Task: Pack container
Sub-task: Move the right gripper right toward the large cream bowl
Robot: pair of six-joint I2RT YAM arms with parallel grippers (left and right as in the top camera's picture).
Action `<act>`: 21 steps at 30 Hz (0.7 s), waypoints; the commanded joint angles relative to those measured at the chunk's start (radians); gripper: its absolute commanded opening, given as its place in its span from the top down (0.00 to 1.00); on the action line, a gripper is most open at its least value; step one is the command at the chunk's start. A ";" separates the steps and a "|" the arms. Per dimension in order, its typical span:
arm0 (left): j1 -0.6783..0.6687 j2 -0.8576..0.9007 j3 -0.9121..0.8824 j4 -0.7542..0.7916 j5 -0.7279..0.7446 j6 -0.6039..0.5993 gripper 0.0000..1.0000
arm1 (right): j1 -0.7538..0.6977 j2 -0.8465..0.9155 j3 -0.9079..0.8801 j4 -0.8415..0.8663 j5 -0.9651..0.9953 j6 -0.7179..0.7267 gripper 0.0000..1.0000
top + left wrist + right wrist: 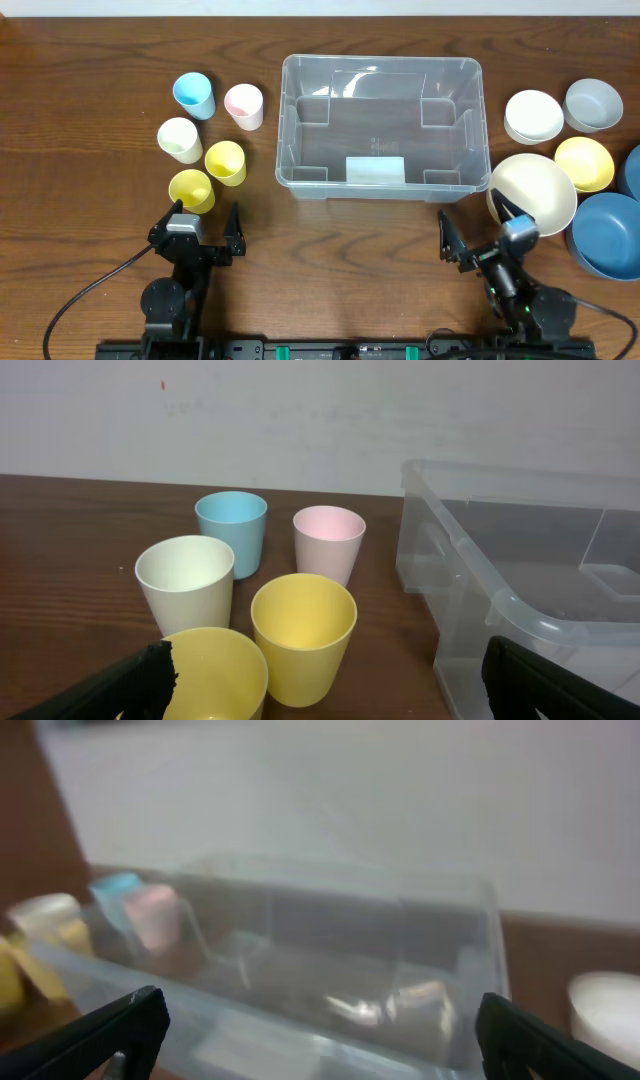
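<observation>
I see the container (380, 130) square in the middle of the worktop, closer to the far edge than the near one, long sides parallel to those edges. Its base shows bare, with a white label (375, 170) against the near wall.

Left of it are five cups in a tight cluster, all upright with mouths up. The blue cup (194, 95) and pink cup (244, 106) are furthest back, the white cup (180, 139) sits behind the far yellow cup (225, 161), and the near yellow cup (191, 189) is closest to the near edge.

Bowls run along the right edge. The white bowl (533, 115) and grey bowl (593, 104) are at the back, with the yellow bowl (584, 163) in front of them. The large cream bowl (532, 193) is just off the container's near right corner. The big blue bowl (605, 235) is toward the near right corner of the worktop.

Left gripper (205, 213): fingers spread wide, holding nothing, raised by the near edge. Its left finger is just short of the near yellow cup.

Right gripper (470, 212): fingers also spread and empty. It is angled toward the container, and one finger overlaps the cream bowl's rim from above. I can't tell if it touches.

Right wrist view is blurred, with the container wall filling the gap between the fingers.
</observation>
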 commanded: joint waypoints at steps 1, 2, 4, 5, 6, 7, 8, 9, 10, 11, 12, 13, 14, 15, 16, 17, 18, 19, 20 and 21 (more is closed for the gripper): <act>0.005 -0.006 -0.015 -0.036 0.018 0.016 0.02 | 0.008 -0.006 0.058 0.053 -0.073 0.087 0.01; 0.005 -0.006 -0.015 -0.036 0.018 0.016 0.02 | 0.008 -0.006 0.095 0.045 -0.048 0.098 0.01; 0.005 -0.006 -0.015 -0.036 0.018 0.016 0.02 | 0.008 0.003 0.188 -0.014 0.025 0.101 0.01; 0.005 -0.006 -0.015 -0.036 0.018 0.016 0.02 | 0.008 0.014 0.235 -0.067 0.075 0.107 0.01; 0.005 -0.006 -0.015 -0.036 0.018 0.016 0.02 | 0.007 0.032 0.297 -0.153 0.149 0.124 0.01; 0.005 -0.006 -0.015 -0.036 0.018 0.016 0.02 | 0.006 0.060 0.364 -0.256 0.225 0.134 0.01; 0.005 -0.006 -0.015 -0.036 0.018 0.016 0.02 | 0.005 0.097 0.433 -0.360 0.290 0.131 0.01; 0.005 -0.006 -0.015 -0.036 0.018 0.016 0.02 | 0.003 0.136 0.494 -0.452 0.332 0.122 0.01; 0.005 -0.006 -0.015 -0.036 0.018 0.016 0.02 | 0.000 0.189 0.566 -0.555 0.358 0.104 0.01; 0.005 -0.006 -0.015 -0.036 0.018 0.016 0.02 | -0.001 0.248 0.636 -0.646 0.370 0.089 0.01; 0.005 -0.006 -0.015 -0.036 0.018 0.016 0.02 | -0.001 0.311 0.703 -0.725 0.370 0.082 0.01; 0.005 -0.006 -0.015 -0.036 0.018 0.016 0.02 | -0.001 0.369 0.761 -0.790 0.366 0.085 0.01; 0.005 -0.006 -0.015 -0.036 0.018 0.016 0.02 | -0.001 0.423 0.817 -0.848 0.340 0.085 0.01; 0.005 -0.006 -0.015 -0.036 0.018 0.016 0.02 | -0.001 0.477 0.875 -0.909 0.287 0.084 0.01; 0.005 -0.006 -0.015 -0.036 0.018 0.016 0.02 | -0.001 0.521 0.922 -0.959 0.227 0.084 0.01; 0.005 -0.006 -0.015 -0.036 0.018 0.016 0.02 | -0.001 0.564 0.964 -1.006 0.148 0.084 0.01; 0.005 -0.006 -0.015 -0.036 0.018 0.016 0.02 | -0.001 0.600 0.993 -1.054 0.082 0.082 0.01; 0.005 -0.006 -0.015 -0.036 0.018 0.016 0.02 | -0.001 0.631 1.005 -1.083 0.056 0.063 0.01; 0.005 -0.006 -0.015 -0.036 0.018 0.016 0.02 | -0.001 0.653 1.005 -1.085 0.055 0.045 0.01; 0.005 -0.006 -0.015 -0.036 0.018 0.016 0.02 | -0.003 0.677 1.006 -1.083 0.082 0.040 0.01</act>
